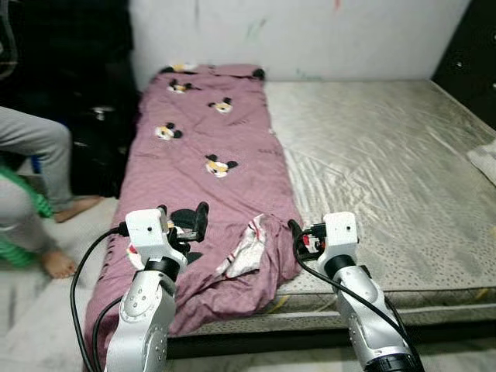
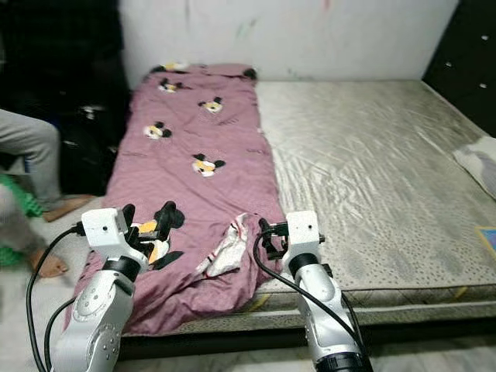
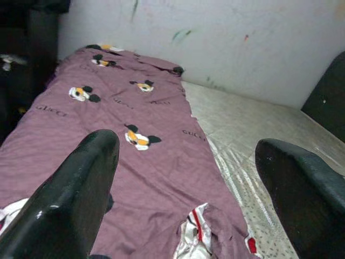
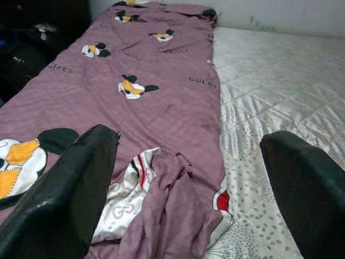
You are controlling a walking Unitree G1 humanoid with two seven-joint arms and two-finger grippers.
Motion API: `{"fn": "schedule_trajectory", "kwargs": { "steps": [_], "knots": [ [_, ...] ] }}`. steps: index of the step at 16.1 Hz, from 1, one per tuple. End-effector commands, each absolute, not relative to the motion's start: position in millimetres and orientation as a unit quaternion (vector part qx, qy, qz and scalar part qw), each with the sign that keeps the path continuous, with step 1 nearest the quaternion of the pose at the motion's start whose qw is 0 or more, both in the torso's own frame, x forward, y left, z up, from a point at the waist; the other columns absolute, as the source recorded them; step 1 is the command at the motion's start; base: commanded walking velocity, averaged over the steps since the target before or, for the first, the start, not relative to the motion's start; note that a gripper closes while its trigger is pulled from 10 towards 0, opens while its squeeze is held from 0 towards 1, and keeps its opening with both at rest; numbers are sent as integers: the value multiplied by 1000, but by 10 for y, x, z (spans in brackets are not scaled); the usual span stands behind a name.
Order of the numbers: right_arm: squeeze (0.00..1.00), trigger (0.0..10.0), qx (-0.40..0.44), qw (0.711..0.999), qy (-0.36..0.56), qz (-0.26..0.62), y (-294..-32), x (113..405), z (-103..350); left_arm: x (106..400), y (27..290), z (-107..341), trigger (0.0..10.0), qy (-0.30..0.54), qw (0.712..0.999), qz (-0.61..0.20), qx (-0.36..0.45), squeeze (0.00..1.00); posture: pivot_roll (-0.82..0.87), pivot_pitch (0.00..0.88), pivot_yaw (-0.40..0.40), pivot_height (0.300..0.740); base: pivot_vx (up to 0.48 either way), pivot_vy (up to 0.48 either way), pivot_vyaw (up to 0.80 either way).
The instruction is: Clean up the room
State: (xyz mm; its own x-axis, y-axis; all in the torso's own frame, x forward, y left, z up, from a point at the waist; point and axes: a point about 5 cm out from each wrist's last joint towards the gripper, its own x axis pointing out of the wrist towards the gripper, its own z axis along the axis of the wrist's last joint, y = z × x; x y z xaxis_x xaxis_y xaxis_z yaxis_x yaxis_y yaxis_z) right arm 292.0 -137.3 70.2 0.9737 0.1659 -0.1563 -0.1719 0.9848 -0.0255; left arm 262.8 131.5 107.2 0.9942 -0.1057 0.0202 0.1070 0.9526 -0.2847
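A mauve blanket [image 1: 209, 132] printed with cartoon mouse heads lies along the left strip of a bare beige mattress [image 1: 372, 155]. Its near corner [image 1: 248, 248] is bunched up at the bed's front edge, showing a white lining with red stripes. My left gripper [image 1: 184, 223] hovers open just above the blanket's near end, to the left of the bunched corner. My right gripper [image 2: 267, 236] is open too, just right of that corner at the blanket's edge. The right wrist view has the folded corner [image 4: 156, 199] lying between the two wide-apart fingers [image 4: 64, 189].
A person sits at the left, with grey trouser legs and bare feet [image 1: 58, 263] close to the bed. Dark furniture [image 1: 77, 85] stands behind them. A black cabinet [image 1: 473, 54] is at the far right, and a pale cloth [image 1: 484, 159] lies at the mattress's right edge.
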Motion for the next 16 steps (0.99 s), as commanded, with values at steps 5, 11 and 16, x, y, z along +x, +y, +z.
{"fn": "schedule_trajectory", "kwargs": {
  "steps": [5, 11, 16],
  "knots": [
    [0, 10000, -21, 993, 80, 81, -1393, 2925, 695, 2621, 1295, 1081, 10000, -3, 988, -52, -143, 0, 8, 12, -5, 740, 0, 0, 0],
    [0, 10000, -21, 994, 77, 80, -1397, 2925, 703, 2619, 1297, 1075, 10000, 0, 989, -50, -141, 0, 6, 15, -4, 740, 0, 0, -400],
    [0, 10000, -26, 994, 72, 79, -1429, 2925, 721, 2559, 1491, 1016, 10000, 11, 994, -11, -107, 0, 7, 15, -4, 740, 0, 0, 0]
  ]
}}
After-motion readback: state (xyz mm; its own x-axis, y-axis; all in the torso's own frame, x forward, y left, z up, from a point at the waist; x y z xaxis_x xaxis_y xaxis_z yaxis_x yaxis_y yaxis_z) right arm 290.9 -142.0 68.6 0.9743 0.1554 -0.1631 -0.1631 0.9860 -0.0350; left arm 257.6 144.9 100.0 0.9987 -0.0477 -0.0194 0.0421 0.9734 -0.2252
